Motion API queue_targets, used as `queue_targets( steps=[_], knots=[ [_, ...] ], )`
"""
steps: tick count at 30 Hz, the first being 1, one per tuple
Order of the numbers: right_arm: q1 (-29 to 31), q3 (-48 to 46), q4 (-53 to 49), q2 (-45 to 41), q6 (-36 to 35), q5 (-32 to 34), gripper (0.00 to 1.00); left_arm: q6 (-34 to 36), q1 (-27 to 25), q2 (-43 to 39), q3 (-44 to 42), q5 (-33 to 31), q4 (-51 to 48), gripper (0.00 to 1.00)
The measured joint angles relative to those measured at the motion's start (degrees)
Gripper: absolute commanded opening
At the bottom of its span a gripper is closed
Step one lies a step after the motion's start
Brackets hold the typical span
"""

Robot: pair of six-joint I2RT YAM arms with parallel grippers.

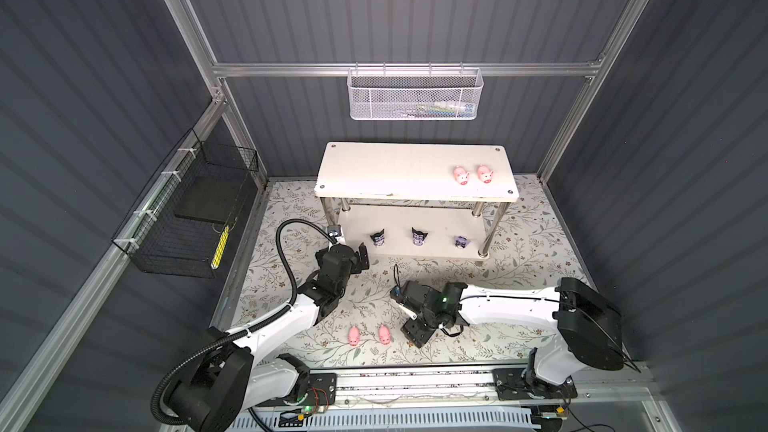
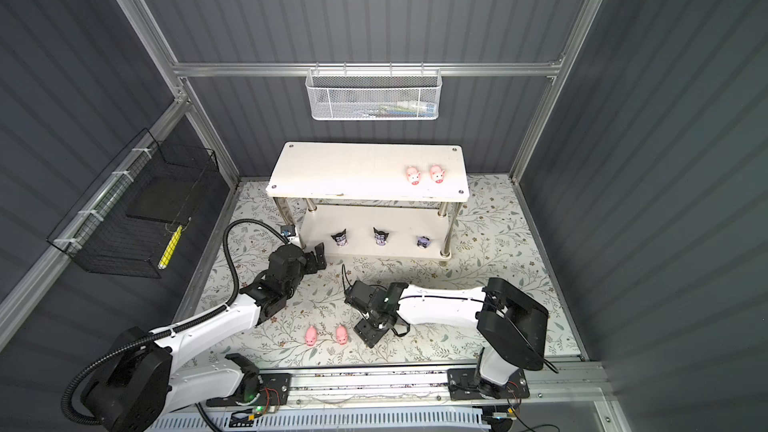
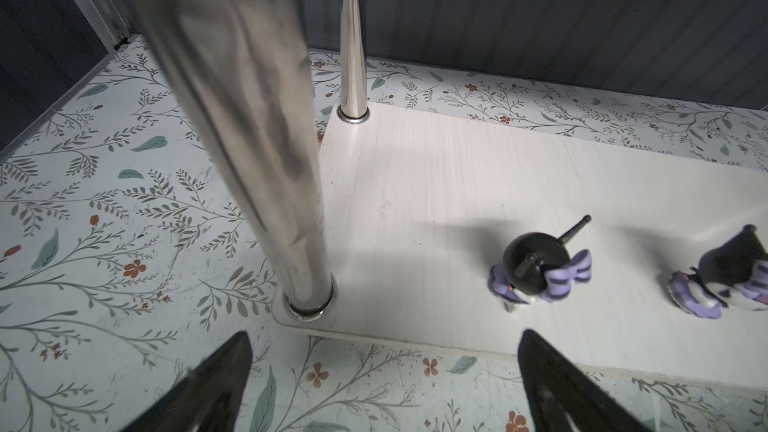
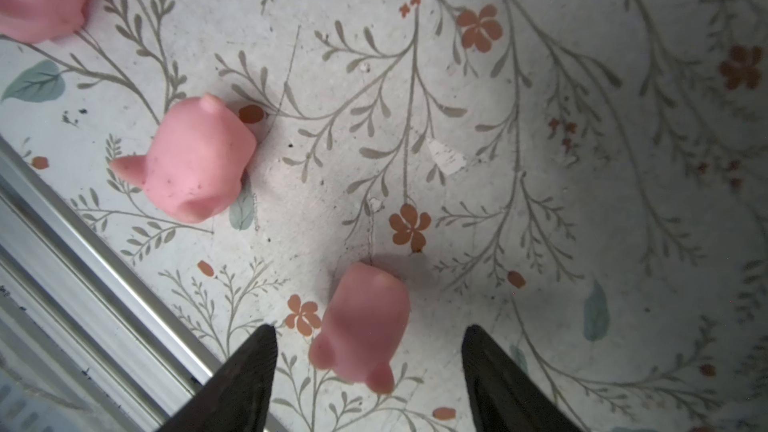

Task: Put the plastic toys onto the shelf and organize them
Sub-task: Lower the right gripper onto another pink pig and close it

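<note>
Pigs of smooth, rounded pink plastic: two (image 1: 461,175) (image 1: 485,173) on the upper board of shelf (image 1: 395,168), right end; two more (image 1: 353,335) (image 1: 384,334) on floral mat (image 1: 519,284), well in front of shelf. Fifth pig (image 4: 361,326) between the black tapered fingers of right gripper (image 4: 370,328), jaws spread, no contact. Pointed-ear purple-and-black figures (image 1: 377,238) (image 1: 419,236) (image 1: 461,241) upright in a row on lower board. Left gripper (image 3: 384,332) spread wide, empty, just beside front-left chrome leg (image 3: 249,118).

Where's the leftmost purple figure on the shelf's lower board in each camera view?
In both top views: leftmost purple figure stands front left on the lower board.
Left wrist: figure right of the picture's centre.
Right wrist: not in it.
Shared landmark: the lower board, in all but the right wrist.
</note>
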Motion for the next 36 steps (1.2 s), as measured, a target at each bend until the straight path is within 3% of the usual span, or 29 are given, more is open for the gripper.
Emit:
queue_targets(
  steps=[8,16,23,32,36],
  knots=[
    [-0.02,0.37,-0.63,1.66,-0.28,-0.92,0.58,0.0,0.04,0.5,0.0,0.0,-0.04,1.0],
    [-1.05,0.5,-0.9,2.84,-0.57,-3.13,0.54,0.0,0.09,0.55,0.0,-0.02,-0.02,0.99],
    [-1.38,1.99,-1.62,3.89,-1.27,-4.15,0.42,0.0,0.09,0.55,0.0,-0.09,-0.04,0.99],
    [-1.42,3.3,-2.73,4.57,-1.73,-4.66,0.46,0.0,0.09,0.55,0.0,-0.24,-0.02,0.99],
    [-1.42,4.5,-3.63,5.9,-2.14,-5.05,0.42,0.0,0.09,0.52,0.0,-0.28,-0.02,0.99]
  ],
)
